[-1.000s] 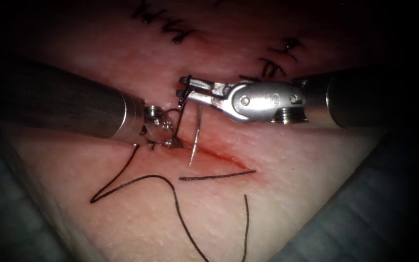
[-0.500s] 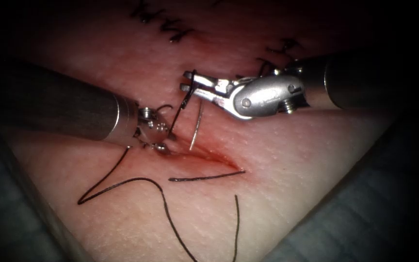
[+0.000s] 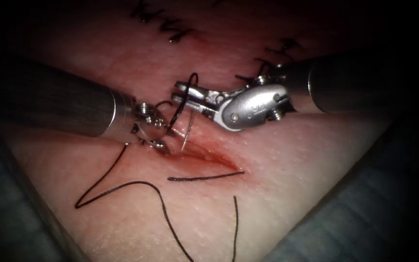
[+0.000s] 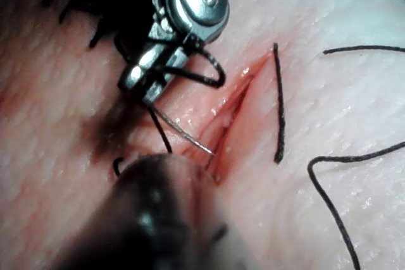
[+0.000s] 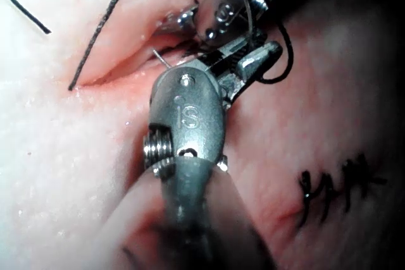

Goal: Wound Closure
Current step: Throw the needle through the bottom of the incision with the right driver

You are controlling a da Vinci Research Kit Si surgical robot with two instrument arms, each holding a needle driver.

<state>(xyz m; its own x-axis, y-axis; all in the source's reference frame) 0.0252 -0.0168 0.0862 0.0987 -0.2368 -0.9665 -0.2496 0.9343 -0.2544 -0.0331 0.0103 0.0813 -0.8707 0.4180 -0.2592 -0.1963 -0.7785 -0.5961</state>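
at the left end of the cut (image 3: 204,157), on the tissue (image 3: 287,194): two tools meeting tip to tip.

right tool (image 3: 183,92): enters from the right, jaws closed on the needle (image 3: 188,132) near its upper, thread-bearing end; a loop of thread (image 3: 122,187) wraps round the jaw tips. seen likewise in the left wrist view (image 4: 140,86), jaws clamped with thread looped beside them.

needle: held above the tissue, hanging down from the right tool's jaws, point directed at the cut's left end. in the left wrist view the needle (image 4: 183,132) has its tip just at the cut's edge; whether the tip touches the tissue cannot be told. not seated in the tissue.

left tool (image 3: 158,140): enters from the left, tip low against the tissue at the cut's left end, just beside the needle's point. jaw state and hold cannot be told.

thread: dark strand trailing from the left tool's tip across the tissue left of and below the cut, in loose bends.

cut end of thread (image 3: 204,176): short piece lying along the lower edge of the cut.

red fluid (image 3: 214,160): wetting the cut's lips.

earlier stitches (image 3: 170,26): dark, on the tissue beyond the tools.
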